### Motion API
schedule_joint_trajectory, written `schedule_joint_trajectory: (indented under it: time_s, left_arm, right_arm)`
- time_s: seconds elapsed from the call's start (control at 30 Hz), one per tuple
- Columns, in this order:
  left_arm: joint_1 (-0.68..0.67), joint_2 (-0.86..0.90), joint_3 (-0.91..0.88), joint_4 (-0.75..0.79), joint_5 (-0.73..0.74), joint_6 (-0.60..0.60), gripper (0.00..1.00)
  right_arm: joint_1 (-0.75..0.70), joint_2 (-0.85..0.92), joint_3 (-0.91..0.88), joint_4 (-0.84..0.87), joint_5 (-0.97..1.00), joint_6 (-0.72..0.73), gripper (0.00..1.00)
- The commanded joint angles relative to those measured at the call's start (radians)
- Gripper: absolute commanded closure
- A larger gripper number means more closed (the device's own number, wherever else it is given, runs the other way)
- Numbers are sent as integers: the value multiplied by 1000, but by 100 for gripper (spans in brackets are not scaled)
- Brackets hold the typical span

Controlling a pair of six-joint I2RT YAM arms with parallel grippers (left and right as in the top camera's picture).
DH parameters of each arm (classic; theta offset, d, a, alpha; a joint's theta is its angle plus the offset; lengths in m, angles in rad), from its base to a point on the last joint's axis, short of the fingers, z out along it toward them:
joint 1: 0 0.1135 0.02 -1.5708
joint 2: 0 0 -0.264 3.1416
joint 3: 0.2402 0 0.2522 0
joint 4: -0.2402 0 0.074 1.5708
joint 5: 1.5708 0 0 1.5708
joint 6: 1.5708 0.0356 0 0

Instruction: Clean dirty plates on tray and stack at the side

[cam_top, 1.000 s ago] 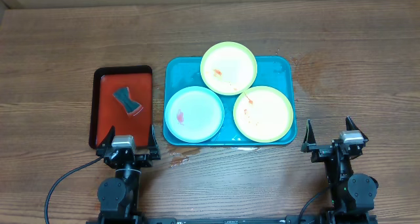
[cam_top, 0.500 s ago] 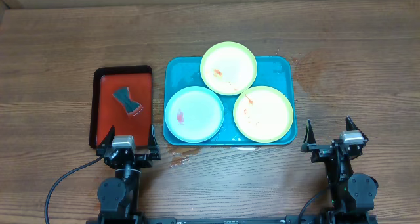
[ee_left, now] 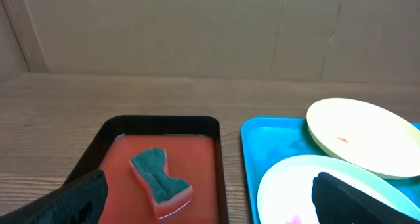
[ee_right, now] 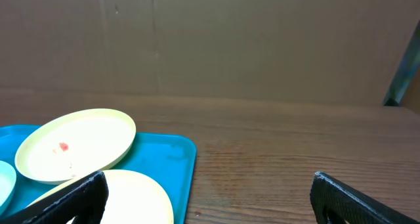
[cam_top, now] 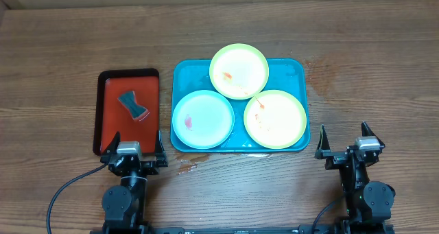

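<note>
- Plates point(cam_top: 239, 71): all three lie on the blue tray point(cam_top: 291, 69) in the middle of the surface point(cam_top: 370, 55), and none is stacked at the side yet.
- The white plate point(cam_top: 203, 119) is at the near left and one yellow-green plate point(cam_top: 274, 119) is at the near right. The far yellow-green plate point(ee_left: 361, 135) hangs over the far rim of the tray, and its near edge seems to lie on the other two. Each plate shows red-orange smears.
- A sponge point(cam_top: 133, 105) lies in the red tray point(cam_top: 111, 130), just left of the blue tray. It is straight ahead of the left jaws, on their far side. Its long axis runs from far left to near right, so it is slanted to the line in which the jaws face.
- The left jaws, on the left arm point(cam_top: 125, 193), stand wide apart and hold nothing. They are just at the near edge of the red tray.
- The right jaws, on the right arm point(cam_top: 367, 193), are also spread wide and empty. They are over bare surface, to the near right of the blue tray.
- I think the left arm is the better one for the sponge, because it is nearer to it, but the wrist must probably turn a little to close across the narrow waist of the sponge.
- The near right plate lies far and left from the right jaws, so the right arm seems better placed to hold or lift it.
</note>
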Motion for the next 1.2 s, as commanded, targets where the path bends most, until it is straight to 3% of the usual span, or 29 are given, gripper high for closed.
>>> schedule_joint_trajectory:
  time_s: [0.0, 0.73, 0.83, 0.93, 1.03, 1.17]
  left_arm:
    - [6, -11, -5, 3, 8, 19, 0]
    - [6, -11, -5, 59, -8, 31, 1]
    - [6, -11, -5, 211, 137, -11, 0]
    - [6, -11, -4, 463, 275, -5, 1]
    - [6, -9, 10, 686, 214, -4, 0]
    - [6, 42, 126, 668, 131, 3, 0]
  right_arm:
    - [5, -8, -10, 6, 10, 0, 0]
    - [5, -8, -10, 6, 10, 0, 0]
    - [5, -8, -10, 6, 10, 0, 0]
    - [5, -8, -10, 6, 10, 0, 0]
    - [5, -8, -10, 6, 10, 0, 0]
    - [5, -8, -10, 6, 10, 0, 0]
